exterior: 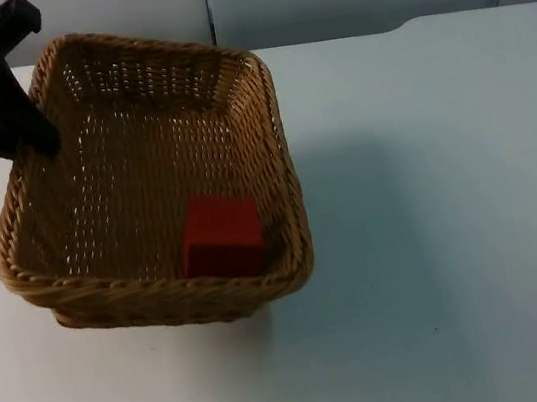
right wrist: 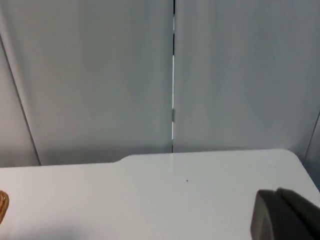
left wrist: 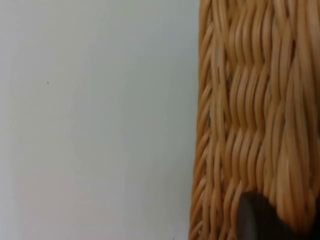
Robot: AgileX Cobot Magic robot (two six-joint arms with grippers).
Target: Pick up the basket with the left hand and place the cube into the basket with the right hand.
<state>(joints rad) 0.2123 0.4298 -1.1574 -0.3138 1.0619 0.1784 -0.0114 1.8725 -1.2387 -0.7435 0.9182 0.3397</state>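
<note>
While my left gripper (exterior: 31, 135) clamped the basket (exterior: 144, 179) by its far-left rim, tilted above the table (exterior: 428, 187), the red cube (exterior: 221, 236) lay inside against the near wall. Any slip and I judged the cube would slide, tipping the basket. My right arm waited facing the grey partition wall (right wrist: 100, 75); its gripper was shut.

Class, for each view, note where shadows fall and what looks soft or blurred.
Top view: the basket casts a soft shadow to its right across the table; the red cube inside looks slightly soft. Left wrist view: the wicker wall is close and mostly clear. Right wrist view: even light on the partition wall, dark fingertip blurred.
</note>
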